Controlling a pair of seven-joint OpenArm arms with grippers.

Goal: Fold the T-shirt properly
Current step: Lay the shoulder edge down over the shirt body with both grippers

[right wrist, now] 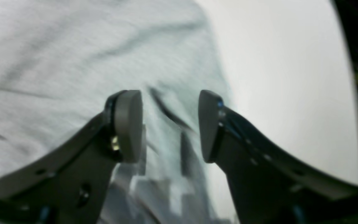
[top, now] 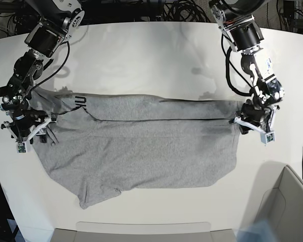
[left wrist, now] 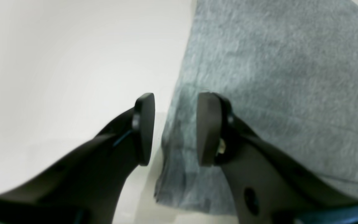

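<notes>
Shirt [top: 141, 146] lies flat on desk [top: 141, 50], top edge folded down. Left hand [left wrist: 174, 129] and right hand [right wrist: 169, 126] both spread, gripping nothing, one at each end of the fold, likely just released.

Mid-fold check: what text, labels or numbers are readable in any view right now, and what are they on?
T-shirt: bold black block print shows only as a sliver at the folded-over edge near the right tool; a few strokes are visible, no whole word readable.
Right wrist view: the same black print is blurred, unreadable.
Left wrist view: plain grey fabric, no text.
No other labels, brands or numbers can be made out.
</notes>
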